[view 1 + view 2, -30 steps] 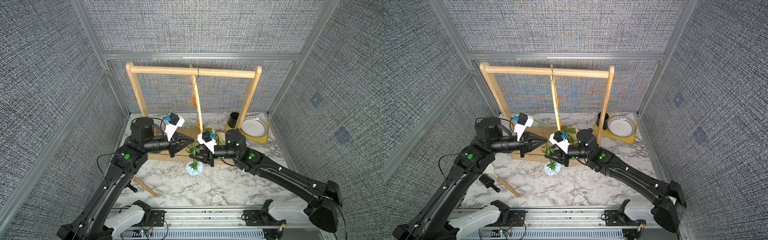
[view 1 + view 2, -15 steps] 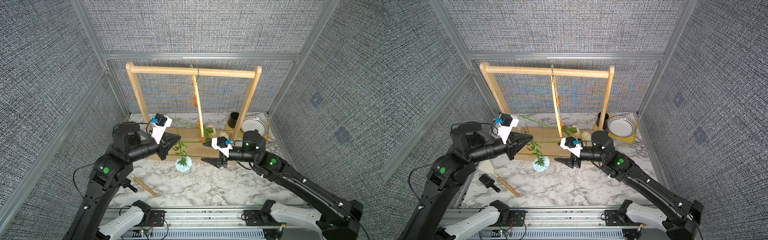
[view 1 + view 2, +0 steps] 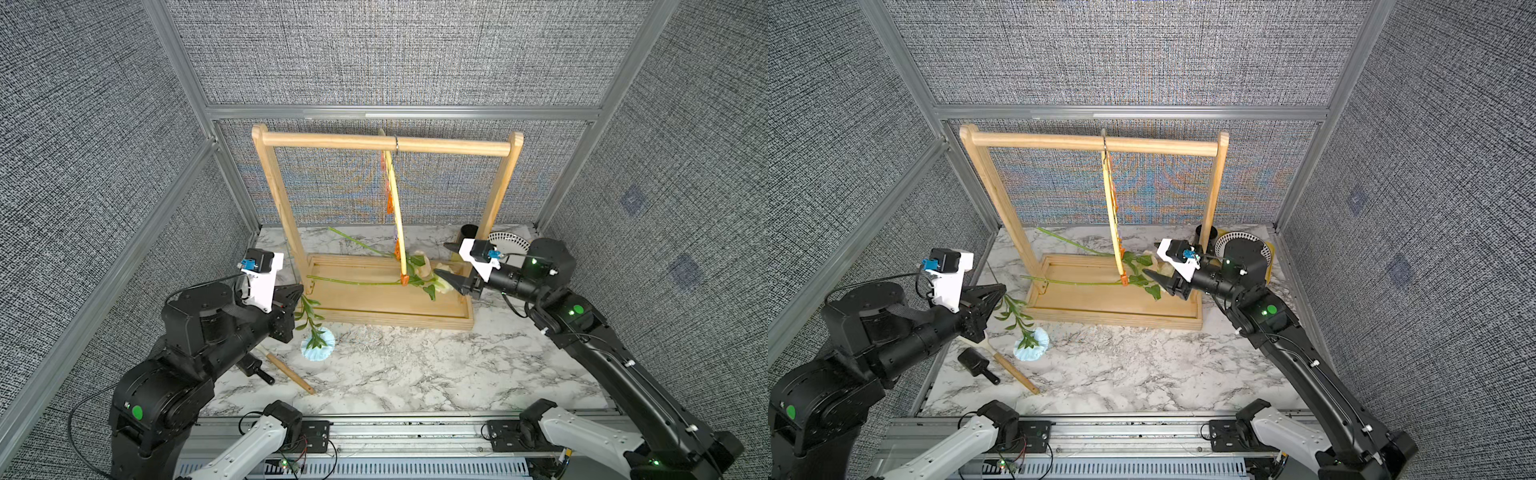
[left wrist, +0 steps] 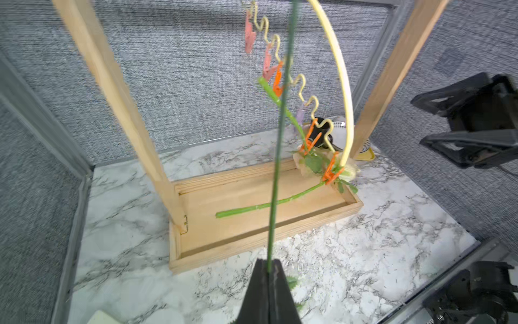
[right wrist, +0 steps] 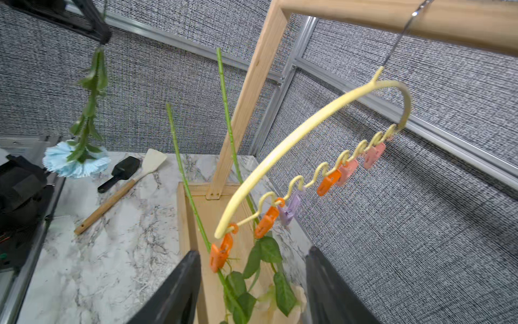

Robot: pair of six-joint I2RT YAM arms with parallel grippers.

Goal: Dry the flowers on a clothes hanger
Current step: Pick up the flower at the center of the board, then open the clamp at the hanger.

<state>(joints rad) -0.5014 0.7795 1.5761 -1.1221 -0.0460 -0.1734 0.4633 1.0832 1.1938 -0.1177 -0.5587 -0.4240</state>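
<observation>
I work in what looks like a robotics lab cell: grey woven wall panels (image 3: pixel 374 50) set in aluminium framing (image 3: pixel 399 112) box in a marble-patterned tabletop (image 3: pixel 415 374), and a metal mounting rail (image 3: pixel 415 428) runs along its front edge.

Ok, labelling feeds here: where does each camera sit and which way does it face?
Both top views: high in front, looking down at the wooden rack; left arm and right arm show.
Left wrist: on the left arm, facing the hanger past its shut left hand gripping the blue flower; right hand shows.
Right wrist: on the right arm, facing the clips past its open hand; left hand shows.
Shared: the hanger, in all.
</observation>
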